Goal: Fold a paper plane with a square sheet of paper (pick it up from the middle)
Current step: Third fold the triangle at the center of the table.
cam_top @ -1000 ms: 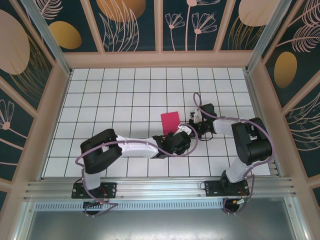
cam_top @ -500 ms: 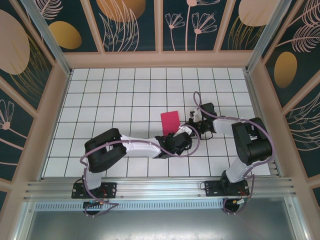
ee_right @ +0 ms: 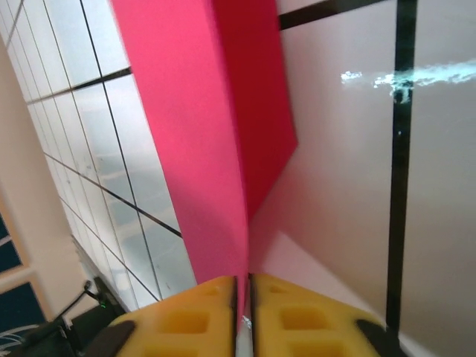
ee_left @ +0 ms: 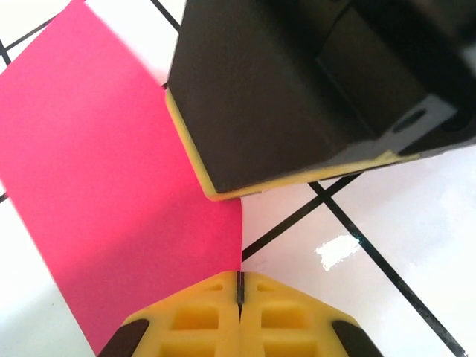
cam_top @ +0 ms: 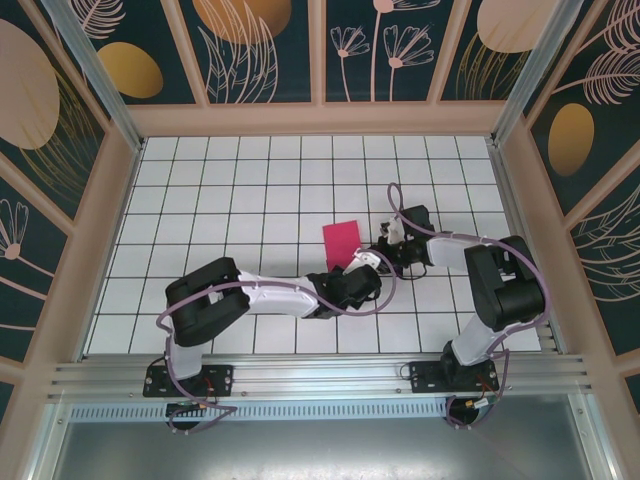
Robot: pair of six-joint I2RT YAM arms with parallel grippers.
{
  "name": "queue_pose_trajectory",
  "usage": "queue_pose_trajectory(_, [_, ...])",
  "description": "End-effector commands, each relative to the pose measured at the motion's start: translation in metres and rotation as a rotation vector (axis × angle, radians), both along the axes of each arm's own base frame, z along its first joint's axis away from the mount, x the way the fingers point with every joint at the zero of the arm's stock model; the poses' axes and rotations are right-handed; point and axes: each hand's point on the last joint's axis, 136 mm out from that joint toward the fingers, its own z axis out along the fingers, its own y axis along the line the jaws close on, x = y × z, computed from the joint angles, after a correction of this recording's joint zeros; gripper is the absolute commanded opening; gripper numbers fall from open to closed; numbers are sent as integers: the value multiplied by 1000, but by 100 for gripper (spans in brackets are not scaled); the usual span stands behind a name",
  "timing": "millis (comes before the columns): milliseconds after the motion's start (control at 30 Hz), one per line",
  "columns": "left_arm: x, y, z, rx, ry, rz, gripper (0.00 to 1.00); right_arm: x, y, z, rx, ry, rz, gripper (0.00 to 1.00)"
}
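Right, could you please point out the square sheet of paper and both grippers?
square sheet of paper (cam_top: 341, 243), top external view, middle of its red face.
left gripper (ee_left: 240, 288), left wrist view, seam between its shut jaws.
right gripper (ee_right: 242, 294), right wrist view, slit between jaws pinching the paper.

High rear overview, wrist close-ups sharing paper (ee_left: 111, 186)

White glossy desk (cam_top: 200, 200), ruled into square tiles by thin black lines. Lying on it a little right of the middle — the square sheet of paper (cam_top: 340, 242), magenta-red, folded, one flap raised.
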Motion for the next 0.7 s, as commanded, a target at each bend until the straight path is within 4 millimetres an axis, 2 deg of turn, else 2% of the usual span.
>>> queue_pose_trajectory(0, [-2,-2,14,-93,19,-6,0,15,-7,23,-15,-89,-4,24])
queue_pose_trajectory(167, [-5,-2,17,-175,74,-42,0,35,-18,40,-67,-168,-19,27])
queue_pose_trajectory(267, [-8,2,13,-203,112,-62,0,48,-12,50,-61,-213,5,25])
queue_pose_trajectory(333, [-8,2,12,-212,128,-71,0,55,-3,52,-52,-233,35,20])
queue_pose_trajectory(467, [-8,1,12,-224,151,-87,0,64,13,37,-82,-212,102,15])
queue_pose_trajectory(667, [-6,2,15,-258,178,-90,0,65,31,-4,-145,-163,184,10])
